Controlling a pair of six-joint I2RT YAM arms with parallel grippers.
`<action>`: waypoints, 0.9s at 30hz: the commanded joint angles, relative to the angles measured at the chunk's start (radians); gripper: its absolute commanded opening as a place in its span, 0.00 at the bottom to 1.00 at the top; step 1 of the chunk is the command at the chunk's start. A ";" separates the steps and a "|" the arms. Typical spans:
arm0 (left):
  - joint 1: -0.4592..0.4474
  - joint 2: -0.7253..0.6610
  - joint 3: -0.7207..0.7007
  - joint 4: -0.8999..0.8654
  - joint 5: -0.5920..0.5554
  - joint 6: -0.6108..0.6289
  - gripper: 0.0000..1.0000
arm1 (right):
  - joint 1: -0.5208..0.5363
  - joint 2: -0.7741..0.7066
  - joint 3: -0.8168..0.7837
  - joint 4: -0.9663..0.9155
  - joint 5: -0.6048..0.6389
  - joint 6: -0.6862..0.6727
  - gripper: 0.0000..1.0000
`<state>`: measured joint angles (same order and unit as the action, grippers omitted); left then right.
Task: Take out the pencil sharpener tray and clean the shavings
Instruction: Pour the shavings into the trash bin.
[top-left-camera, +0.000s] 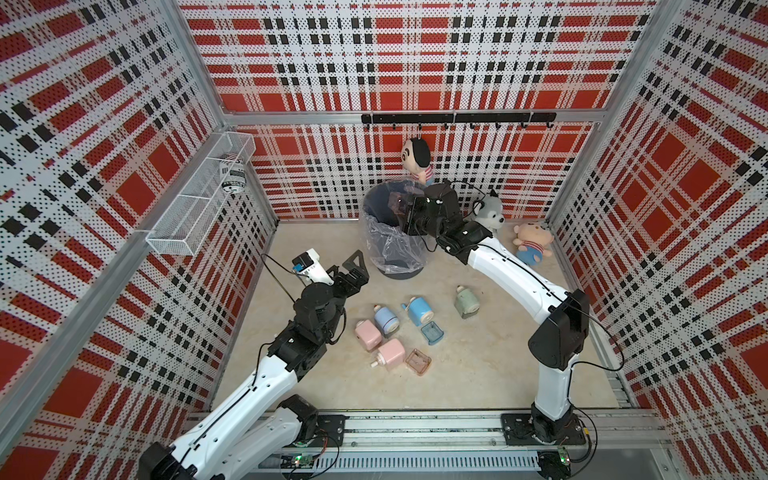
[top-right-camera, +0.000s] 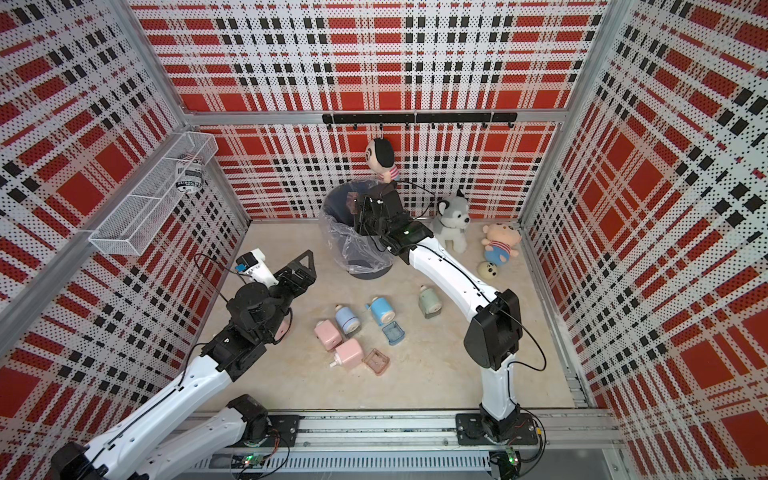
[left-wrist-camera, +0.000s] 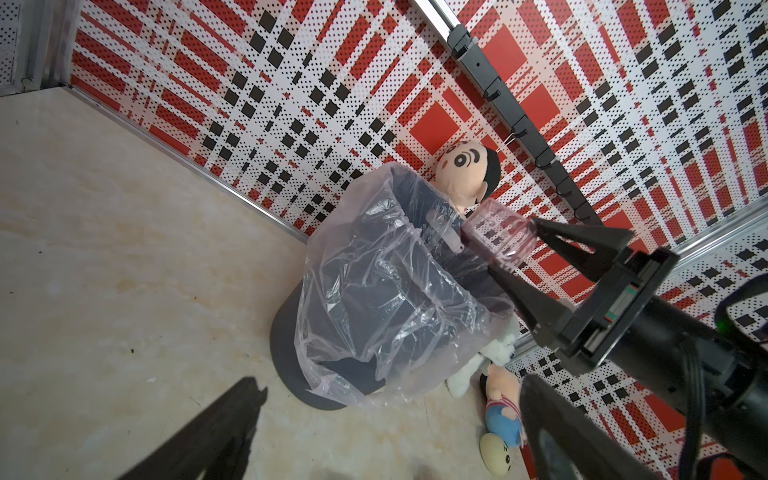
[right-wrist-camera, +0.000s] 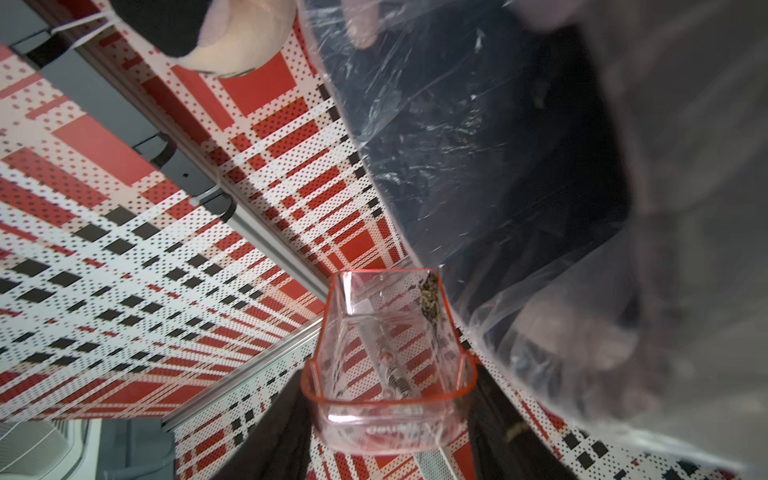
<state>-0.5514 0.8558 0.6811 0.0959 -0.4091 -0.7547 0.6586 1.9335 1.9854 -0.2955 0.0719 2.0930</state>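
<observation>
While holding pink tray (right-wrist-camera: 386, 365) clamped in closed right gripper (left-wrist-camera: 513, 243) over bin (top-left-camera: 374, 212) rim — tilt steeper, tap to free shavings clump (right-wrist-camera: 430, 301) clinging to inner wall; avoid snagging liner (left-wrist-camera: 374, 270). Leave left gripper (top-left-camera: 357, 270) as is — spread wide, empty, near bin.

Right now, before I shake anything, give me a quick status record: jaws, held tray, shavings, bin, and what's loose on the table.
right jaws: shut on the clear tray
tray position: at the rim of the lined bin, turned on its side
shavings: a clump clings to an inner wall
left jaws: open, empty, above the table
loose on table: blue tray, pink tray
</observation>
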 joint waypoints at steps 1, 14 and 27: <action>-0.008 -0.010 -0.002 0.007 -0.014 0.008 0.98 | 0.011 0.010 0.062 -0.015 0.007 0.010 0.38; -0.013 -0.023 -0.034 0.008 -0.023 0.000 0.98 | 0.013 -0.029 -0.196 0.132 -0.022 0.064 0.39; -0.015 -0.041 -0.032 -0.002 -0.047 0.012 0.98 | 0.032 -0.008 -0.011 0.074 -0.003 -0.008 0.39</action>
<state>-0.5579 0.8360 0.6586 0.0959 -0.4324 -0.7567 0.6743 1.9339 1.9434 -0.2028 0.0521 2.0956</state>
